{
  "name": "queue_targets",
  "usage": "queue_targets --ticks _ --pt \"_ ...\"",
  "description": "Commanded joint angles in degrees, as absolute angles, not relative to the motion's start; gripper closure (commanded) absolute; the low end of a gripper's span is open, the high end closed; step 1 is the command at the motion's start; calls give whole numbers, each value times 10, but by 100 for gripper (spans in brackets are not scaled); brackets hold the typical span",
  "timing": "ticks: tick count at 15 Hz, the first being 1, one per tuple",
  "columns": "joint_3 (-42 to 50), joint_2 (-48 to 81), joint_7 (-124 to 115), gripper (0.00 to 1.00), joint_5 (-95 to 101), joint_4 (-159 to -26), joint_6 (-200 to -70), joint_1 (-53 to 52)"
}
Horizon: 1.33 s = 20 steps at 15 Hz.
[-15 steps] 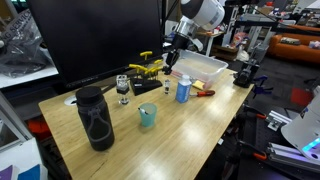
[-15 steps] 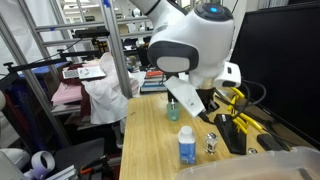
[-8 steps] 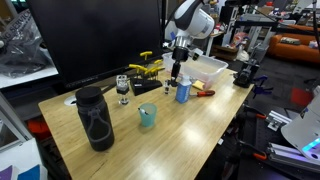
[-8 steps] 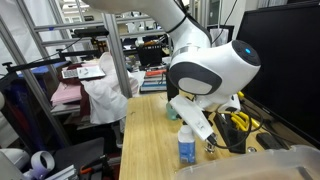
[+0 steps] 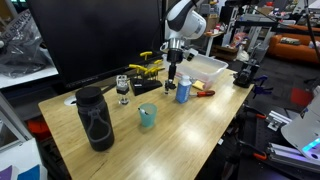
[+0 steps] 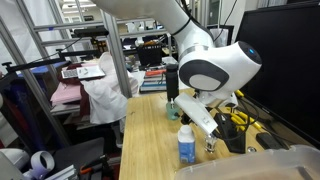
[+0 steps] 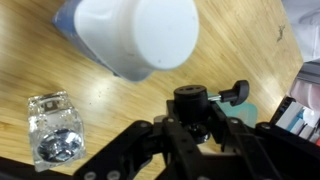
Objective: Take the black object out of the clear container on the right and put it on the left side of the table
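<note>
Here the table point(image 5: 190, 130) fills the middle and lower part of an exterior view, light wood with a black edge. The white arm point(image 5: 182, 15) hangs from the upper middle. The container point(image 5: 205, 68) lies at the upper right of the table top. A black bottle point(image 5: 95, 118) stands at the lower left, a teal cup point(image 5: 147, 116) in the centre, and a white-capped bottle point(image 5: 183, 89) just right of the gripper point(image 5: 172, 78). In the wrist view its jaws are closed on the black object point(image 7: 195, 100), low in the frame, over bare wood and outside the container. A glass cube point(image 7: 50, 140) sits at the lower left.
</note>
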<state>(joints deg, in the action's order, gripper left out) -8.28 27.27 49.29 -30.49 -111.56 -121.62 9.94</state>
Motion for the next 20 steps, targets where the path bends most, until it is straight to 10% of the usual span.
queue_targets --ticks 1,2,3,10,11,20 --pt "-78 301 466 91 -285 -1084 -1228 78" --pt "-78 305 457 91 -282 -1078 -1233 76" --pt "-85 298 473 66 -292 -1093 -1229 84" --pt "-84 306 463 66 -287 -1082 -1234 82" --pt "-84 306 463 91 -287 -1082 -1234 82" --pt "-78 350 316 91 -147 -1056 -1250 -3"
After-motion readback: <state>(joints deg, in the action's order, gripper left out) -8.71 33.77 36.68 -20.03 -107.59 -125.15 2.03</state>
